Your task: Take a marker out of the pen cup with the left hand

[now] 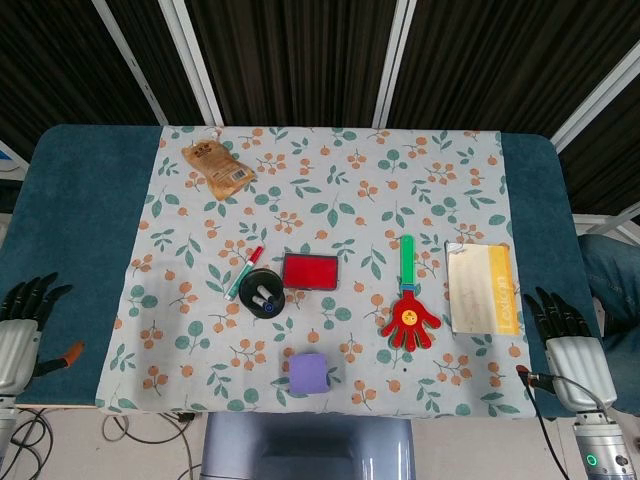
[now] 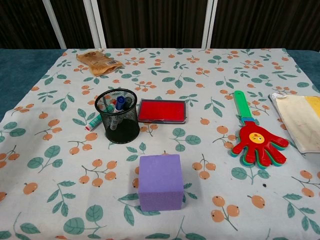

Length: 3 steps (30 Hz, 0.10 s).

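Observation:
The black mesh pen cup [image 1: 262, 294] [image 2: 117, 116] stands upright on the patterned cloth, with a blue-capped marker [image 2: 120, 102] and others inside. One marker [image 1: 243, 272] [image 2: 91, 123] with a red end lies on the cloth just left of the cup. My left hand [image 1: 18, 335] is far off at the table's front-left corner, fingers spread and holding nothing, its orange-tipped thumb pointing right. My right hand [image 1: 568, 345] hangs past the front-right edge, fingers spread and empty. Neither hand shows in the chest view.
A red flat case [image 1: 310, 271] lies right of the cup, and a purple cube [image 1: 308, 373] in front. A red hand-shaped clapper [image 1: 408, 320], a yellow-and-white booklet [image 1: 482, 287] and a brown snack packet [image 1: 218, 166] also lie on the cloth.

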Motion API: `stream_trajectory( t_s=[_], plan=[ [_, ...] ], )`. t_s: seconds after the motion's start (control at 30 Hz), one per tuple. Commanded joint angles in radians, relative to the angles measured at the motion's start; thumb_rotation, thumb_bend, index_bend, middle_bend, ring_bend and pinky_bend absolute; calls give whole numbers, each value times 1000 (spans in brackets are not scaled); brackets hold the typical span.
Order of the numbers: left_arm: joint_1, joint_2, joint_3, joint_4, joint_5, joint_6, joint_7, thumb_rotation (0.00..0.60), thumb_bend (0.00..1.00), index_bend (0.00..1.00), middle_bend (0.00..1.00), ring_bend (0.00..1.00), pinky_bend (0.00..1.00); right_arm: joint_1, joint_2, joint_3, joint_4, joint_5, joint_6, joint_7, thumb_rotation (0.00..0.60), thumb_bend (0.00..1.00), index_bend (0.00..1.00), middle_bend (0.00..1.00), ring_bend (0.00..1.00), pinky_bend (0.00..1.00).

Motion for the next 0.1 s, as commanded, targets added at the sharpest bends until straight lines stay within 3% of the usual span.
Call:
stream_trajectory(
  t_s=[0.03,0.1],
  plan=[
    [17,5,-18,15,7,7,-23,600,185,159,42,0,0,0,0,-1,-1,-1,-1,-1,600,28,9,0,0,150],
    [20,11,-22,15,4,-7,-34,600,185,158,42,0,0,0,-1,-2,-2,-3,-2,-4,600,29,9,0,0,151]
  ],
)
